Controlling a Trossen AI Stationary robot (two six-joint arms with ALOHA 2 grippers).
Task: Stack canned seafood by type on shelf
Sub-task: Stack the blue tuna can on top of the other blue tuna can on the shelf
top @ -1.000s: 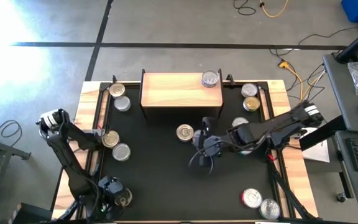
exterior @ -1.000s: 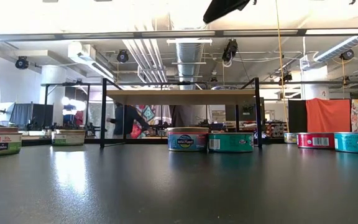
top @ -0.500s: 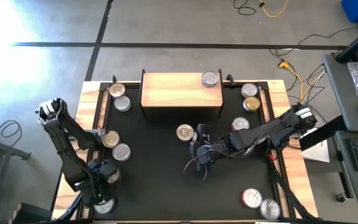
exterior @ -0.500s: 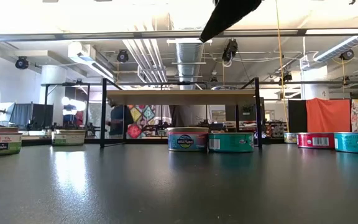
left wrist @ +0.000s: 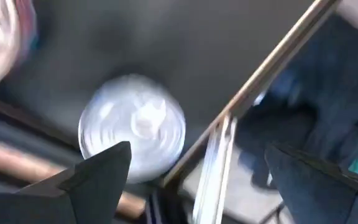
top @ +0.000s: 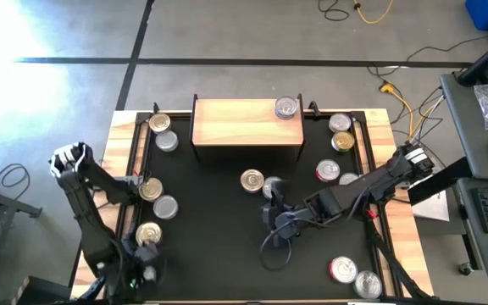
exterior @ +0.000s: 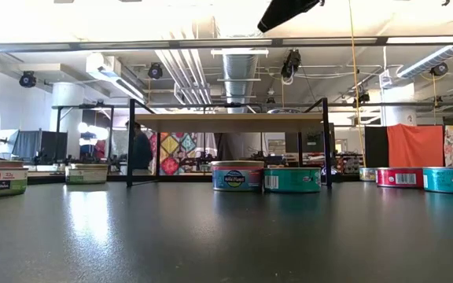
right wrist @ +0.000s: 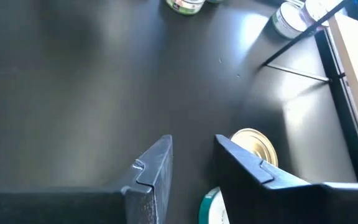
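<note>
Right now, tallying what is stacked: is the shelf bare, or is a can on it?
One can is on it: a single silver-lidded tin sits on the shelf at its right end, nothing stacked on it.

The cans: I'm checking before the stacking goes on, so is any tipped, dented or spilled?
Nothing stands out. Every tin in view sits flat, lid up. One silver tin is on the shelf; the rest, such as the gold-lidded tin in front of the shelf, stand on the black table. No spill shows.

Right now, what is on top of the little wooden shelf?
One silver-lidded can sits on the shelf, near its right end. The rest of the top is bare wood. From above, the space underneath stays hidden.
</note>
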